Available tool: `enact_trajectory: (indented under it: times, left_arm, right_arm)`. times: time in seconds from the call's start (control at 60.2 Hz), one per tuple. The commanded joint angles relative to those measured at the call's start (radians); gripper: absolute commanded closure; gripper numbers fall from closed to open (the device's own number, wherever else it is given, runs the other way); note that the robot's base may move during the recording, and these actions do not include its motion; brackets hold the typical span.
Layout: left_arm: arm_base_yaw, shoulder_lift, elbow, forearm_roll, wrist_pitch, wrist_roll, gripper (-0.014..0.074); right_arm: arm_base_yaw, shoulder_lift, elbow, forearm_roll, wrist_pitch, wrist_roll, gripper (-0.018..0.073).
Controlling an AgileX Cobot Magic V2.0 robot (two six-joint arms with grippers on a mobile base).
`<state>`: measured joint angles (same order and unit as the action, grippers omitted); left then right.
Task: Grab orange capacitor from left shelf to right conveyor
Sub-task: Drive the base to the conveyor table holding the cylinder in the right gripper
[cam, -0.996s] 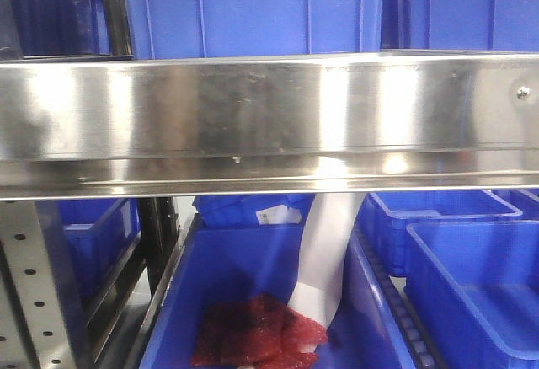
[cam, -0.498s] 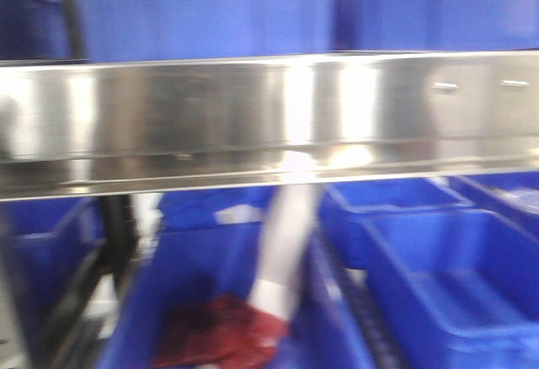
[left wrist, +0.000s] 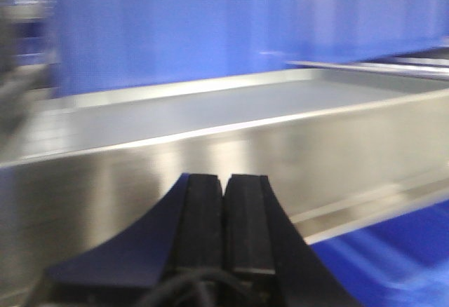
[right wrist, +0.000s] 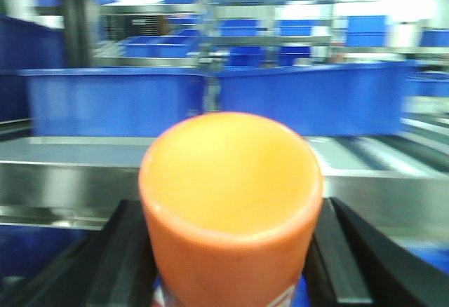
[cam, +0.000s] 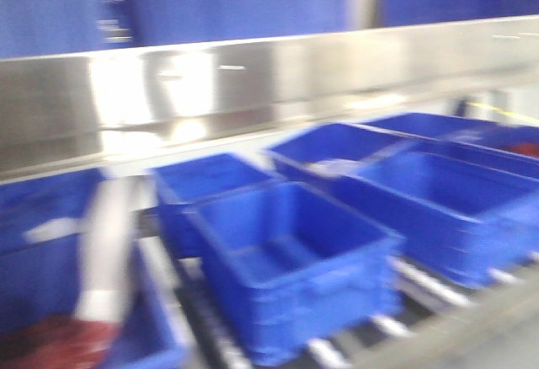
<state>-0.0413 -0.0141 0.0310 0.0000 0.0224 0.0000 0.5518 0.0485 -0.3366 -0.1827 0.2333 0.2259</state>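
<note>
The orange capacitor (right wrist: 231,195) fills the centre of the right wrist view, seen from its top end. My right gripper (right wrist: 233,216) is shut on it, a black finger (right wrist: 123,251) pressed against each side. Behind it runs the left shelf's steel rail (right wrist: 63,174). My left gripper (left wrist: 224,181) is shut with nothing between its pads, right in front of the same shiny rail (left wrist: 126,181). In the front view the left shelf rail (cam: 253,82) slants across the top. The right conveyor is out of view.
Large blue bins (cam: 286,259) sit on rollers (cam: 429,280) under the rail, with more bins (cam: 236,2) above it. At the lower left a white arm-like shape (cam: 103,243) reaches down to red packets (cam: 50,344) in a bin. The front view is motion-blurred.
The front view has swung to the right: rail, bins, white shape and red packets have all slid left in the picture, and more blue bins have come in from the right.
</note>
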Motion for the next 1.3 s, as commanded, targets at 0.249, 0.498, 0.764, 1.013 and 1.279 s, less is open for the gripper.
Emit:
enact_trajectory:
  times: [0.249,0.498,0.764,1.013,1.279]
  left_arm:
    - [-0.004,-0.012,-0.006,-0.006,-0.078,0.000,0.0701]
    - [-0.004,-0.012,-0.006,-0.006,-0.078,0.000,0.0701]
    - [-0.004,-0.012,-0.006,-0.006,-0.078,0.000,0.0701]
    - [-0.004,-0.012,-0.006,-0.006,-0.078,0.000,0.0701]
    - [-0.004,-0.012,-0.006,-0.006,-0.078,0.000,0.0701]
  right_arm:
    - [0.000,0.021,-0.026,-0.016,-0.097,-0.008,0.0510]
    - [0.000,0.021,-0.026,-0.016,-0.097,-0.008,0.0510]
    - [0.000,0.021,-0.026,-0.016,-0.097,-0.008,0.0510]
    - [0.000,0.021,-0.026,-0.016,-0.097,-0.008,0.0510]
    - [0.000,0.021,-0.026,-0.016,-0.098,-0.008,0.0510]
